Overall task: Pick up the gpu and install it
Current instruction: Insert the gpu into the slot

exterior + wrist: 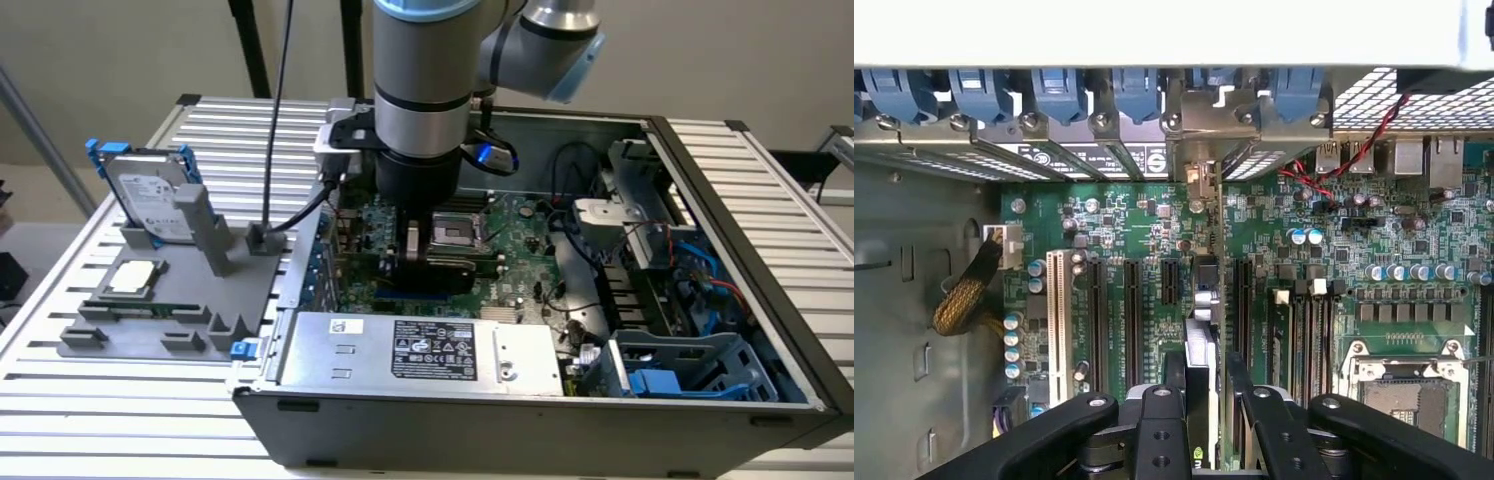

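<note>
I saw the gripper (1199, 420) down inside the open grey metal case (534, 420) — black jointed fingers (1159, 430) pinched on the gpu (1201, 385), thin flat card held edge-on. It sat upright over the green motherboard (1334, 290), among the long black slots.

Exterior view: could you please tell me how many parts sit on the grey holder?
2 clearly: the hard drive stands upright at the far end, the processor chip lies flat nearer the camera. A thin green strip beside it may be a third.
</note>
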### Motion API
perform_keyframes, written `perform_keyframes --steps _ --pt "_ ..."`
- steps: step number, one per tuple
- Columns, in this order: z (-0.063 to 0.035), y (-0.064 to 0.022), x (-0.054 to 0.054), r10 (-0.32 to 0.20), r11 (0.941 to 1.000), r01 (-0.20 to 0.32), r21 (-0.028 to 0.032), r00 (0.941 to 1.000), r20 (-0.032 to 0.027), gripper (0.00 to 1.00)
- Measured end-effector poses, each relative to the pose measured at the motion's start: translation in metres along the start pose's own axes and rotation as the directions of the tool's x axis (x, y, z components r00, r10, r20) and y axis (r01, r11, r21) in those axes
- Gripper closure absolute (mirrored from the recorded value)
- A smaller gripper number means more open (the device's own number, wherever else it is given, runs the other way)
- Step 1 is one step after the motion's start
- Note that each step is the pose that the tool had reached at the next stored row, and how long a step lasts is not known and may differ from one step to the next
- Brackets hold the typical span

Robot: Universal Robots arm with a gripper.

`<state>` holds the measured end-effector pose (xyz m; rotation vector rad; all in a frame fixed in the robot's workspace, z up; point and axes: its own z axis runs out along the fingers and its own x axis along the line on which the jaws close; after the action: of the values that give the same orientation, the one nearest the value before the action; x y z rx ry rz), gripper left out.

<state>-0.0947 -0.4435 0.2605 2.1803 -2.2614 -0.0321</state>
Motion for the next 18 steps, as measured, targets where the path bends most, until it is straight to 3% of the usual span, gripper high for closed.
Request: perform_keyframes --steps 12,18 --pt "0.0020 -0.0001 0.0018 0.005 0.9999 -0.005 -0.0147 1.0000 -0.0006 0.73" --pt "-0.0005 -0.0001 0.0012 0.005 0.9998 -0.005 -0.0189 1.0000 -0.0004 0.73"
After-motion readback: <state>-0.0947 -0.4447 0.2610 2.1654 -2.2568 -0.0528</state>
